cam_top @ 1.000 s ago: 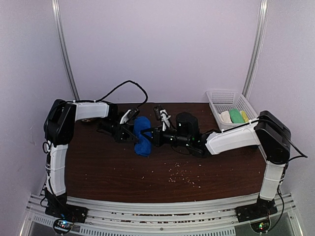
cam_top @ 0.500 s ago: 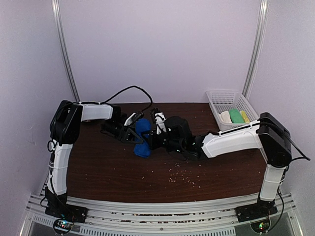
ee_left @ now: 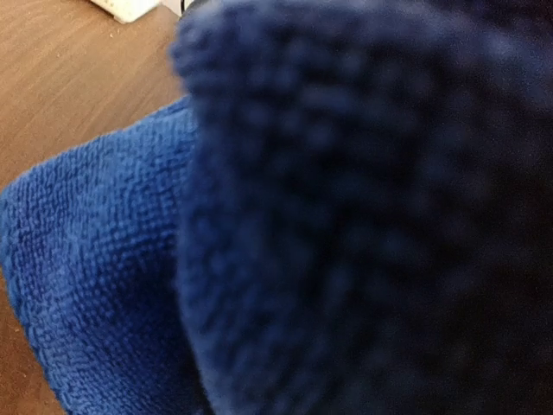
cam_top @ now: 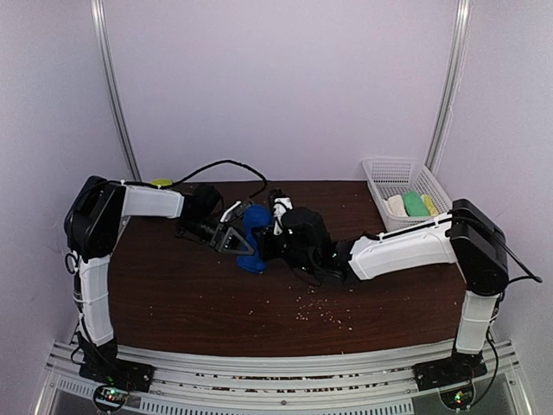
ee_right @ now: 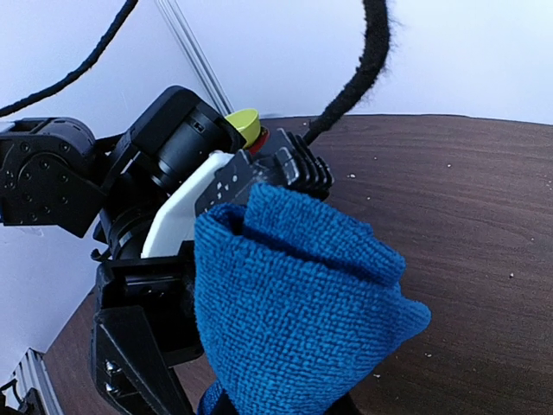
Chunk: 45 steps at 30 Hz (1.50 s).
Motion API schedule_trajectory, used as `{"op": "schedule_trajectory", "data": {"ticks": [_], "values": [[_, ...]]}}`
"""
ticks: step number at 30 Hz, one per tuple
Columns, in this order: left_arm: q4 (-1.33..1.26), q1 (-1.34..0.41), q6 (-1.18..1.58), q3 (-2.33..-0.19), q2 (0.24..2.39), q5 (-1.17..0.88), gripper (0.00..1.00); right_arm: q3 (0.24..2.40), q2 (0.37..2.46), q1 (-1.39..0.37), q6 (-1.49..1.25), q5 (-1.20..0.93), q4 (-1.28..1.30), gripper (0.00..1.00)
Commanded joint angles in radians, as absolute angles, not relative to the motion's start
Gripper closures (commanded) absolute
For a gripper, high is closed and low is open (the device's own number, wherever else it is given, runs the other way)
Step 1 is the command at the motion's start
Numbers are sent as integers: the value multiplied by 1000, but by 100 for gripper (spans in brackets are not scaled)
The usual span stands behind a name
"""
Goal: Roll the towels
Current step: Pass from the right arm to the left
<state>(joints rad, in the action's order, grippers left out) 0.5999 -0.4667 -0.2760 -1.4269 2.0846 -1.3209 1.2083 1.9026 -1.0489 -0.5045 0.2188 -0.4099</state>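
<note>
Dark brown table (cam_top: pixel 173 294), lilac walls behind. Pinches blue towel (cam_top: pixel 253 226) in narrow jaws of right gripper (cam_top: pixel 266 239), bunched upright just ahead of them. Spreads jaws of left gripper (cam_top: pixel 237 239) wide, close against towel's opposite side.

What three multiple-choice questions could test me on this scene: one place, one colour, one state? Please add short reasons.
1. Where is the white basket?
A. far right corner of the table
B. near left edge
C. centre
2. What colour is the towel in the middle?
A. red
B. blue
C. grey
3. How is this towel?
A. spread flat
B. bunched in folds
C. inside the basket
Answers: 1 A, it stands at the back right in the top view; 2 B, both wrist views show blue cloth; 3 B, the right wrist view shows it crumpled, not flat.
</note>
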Motion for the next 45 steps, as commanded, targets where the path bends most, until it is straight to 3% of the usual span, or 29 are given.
{"op": "schedule_trajectory", "data": {"ticks": [1, 2, 4, 5, 12, 18, 23, 27, 34, 45], "values": [[522, -470, -242, -1436, 2061, -1354, 23, 1169, 1899, -1049, -538, 219, -534, 100], [536, -470, -261, -1440, 2055, -1369, 21, 1151, 1885, -1048, -533, 215, -553, 100], [566, -462, -305, -1452, 2040, -1384, 4, 1113, 1853, -1043, -518, 193, -598, 100], [570, -455, -312, -1460, 2029, -1381, 2, 1096, 1834, -1040, -511, 169, -616, 100], [406, -427, -229, -1429, 1884, -1255, 2, 1023, 1727, -1026, -412, -6, -709, 100], [77, -422, -161, -1285, 1668, -921, 2, 981, 1622, -1022, -322, 27, -704, 100], [-52, -379, -75, -1242, 1555, -877, 2, 993, 1566, -1013, -249, 34, -658, 99], [-139, -357, -2, -1209, 1528, -951, 2, 1020, 1544, -1004, -188, -14, -622, 99], [-82, -372, -59, -1224, 1583, -1310, 2, 1038, 1527, -986, -136, -202, -618, 100], [-36, -454, -85, -1221, 1606, -1400, 2, 1021, 1512, -985, -108, -385, -723, 100]]}}
